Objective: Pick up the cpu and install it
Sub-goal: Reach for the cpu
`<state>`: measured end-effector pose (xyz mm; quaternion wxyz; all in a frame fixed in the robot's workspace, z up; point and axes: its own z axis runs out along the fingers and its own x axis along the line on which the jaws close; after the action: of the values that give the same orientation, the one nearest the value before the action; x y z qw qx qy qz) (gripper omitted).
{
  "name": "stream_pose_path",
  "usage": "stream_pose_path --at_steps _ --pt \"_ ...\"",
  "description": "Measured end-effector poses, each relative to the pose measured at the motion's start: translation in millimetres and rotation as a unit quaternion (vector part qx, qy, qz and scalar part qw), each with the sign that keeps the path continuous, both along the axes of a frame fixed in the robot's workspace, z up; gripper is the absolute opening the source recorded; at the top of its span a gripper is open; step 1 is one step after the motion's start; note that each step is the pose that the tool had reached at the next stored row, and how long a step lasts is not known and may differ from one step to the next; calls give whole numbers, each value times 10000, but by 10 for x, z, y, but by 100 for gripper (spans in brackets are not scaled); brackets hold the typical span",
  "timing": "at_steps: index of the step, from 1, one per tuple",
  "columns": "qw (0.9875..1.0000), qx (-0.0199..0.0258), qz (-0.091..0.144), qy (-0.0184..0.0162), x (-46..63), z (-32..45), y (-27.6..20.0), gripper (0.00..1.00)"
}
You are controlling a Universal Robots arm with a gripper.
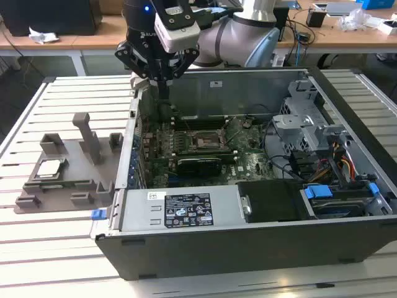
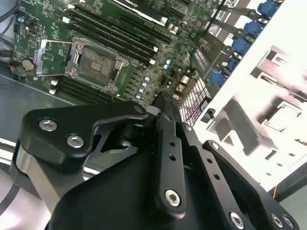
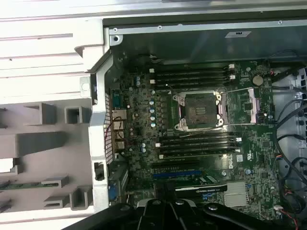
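Presently, gripper [image 1: 162,92]: black metal fingers drawn together with nothing between them. It hangs above the case's [image 1: 248,248] rear corner, at the exterior view's left.
Done: judged little so far; the socket [image 3: 199,110] stands open and bare.
Outstanding: the cpu [image 1: 49,167] is not yet lifted and not yet seated in the socket.
Case: open grey sheet-metal box with dark outer walls, lying flat on a white slatted table [image 1: 62,248].
Board [image 3: 139,124]: green, on the case floor, crowded with small parts and long dark slots.
Socket detail: dark square near the middle of the case, with its bright metal frame swung aside.
Tray [image 1: 68,186]: matte grey plastic with blocky posts and pockets. It sits outside the case, just beside its wall at the exterior view's left.
Cpu position: lies in a tray pocket outside the case, well apart from the gripper.
Cpu form: flat square with a silvery top and a thin pale rim.
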<state>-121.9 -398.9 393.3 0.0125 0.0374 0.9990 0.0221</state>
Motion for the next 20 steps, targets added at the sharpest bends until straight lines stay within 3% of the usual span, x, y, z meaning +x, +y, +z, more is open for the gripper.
stream_pose_path --at_steps 9,20 --pt "10000 0 0 0 -86 0 0 11" --pt "10000 0 0 0 -320 0 0 11"
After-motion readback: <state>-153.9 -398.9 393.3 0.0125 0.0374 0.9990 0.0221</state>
